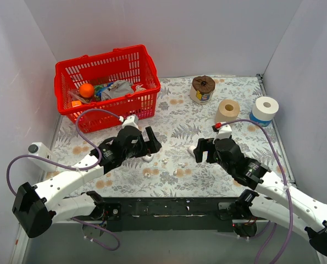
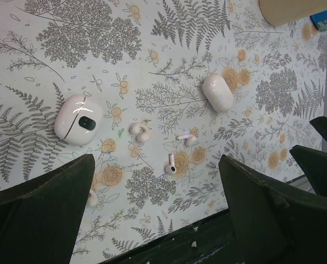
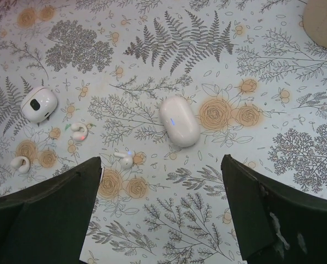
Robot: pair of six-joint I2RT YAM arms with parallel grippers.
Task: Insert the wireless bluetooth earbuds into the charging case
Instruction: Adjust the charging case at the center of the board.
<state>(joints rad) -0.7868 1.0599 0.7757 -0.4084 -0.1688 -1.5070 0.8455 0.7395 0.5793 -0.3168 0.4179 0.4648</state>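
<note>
From the top, both arms reach out over the flowery cloth (image 1: pixel 234 91). The left gripper (image 1: pixel 154 144) and the right gripper (image 1: pixel 200 149) each have their fingers spread wide, and they hold nothing. The charging case (image 1: pixel 192 149) lies on the cloth just in front of the right gripper. Little white bits lie between the two grippers, too small to tell apart here. A red basket (image 1: pixel 147 60) stands at the back left and some rolls (image 1: pixel 264 109) at the back right.

The left wrist view shows the charging case (image 2: pixel 217 93) shut, up on the right. The earbuds (image 2: pixel 171 164) lie near each other in the middle, apart from the case. A round case (image 2: pixel 78 119) lies on the left.

In the right wrist view, the charging case (image 3: pixel 179 121) lies in the middle, ahead of the wide fingers (image 3: pixel 48 214). One earbud (image 3: pixel 125 158) lies near it, not touching
</note>
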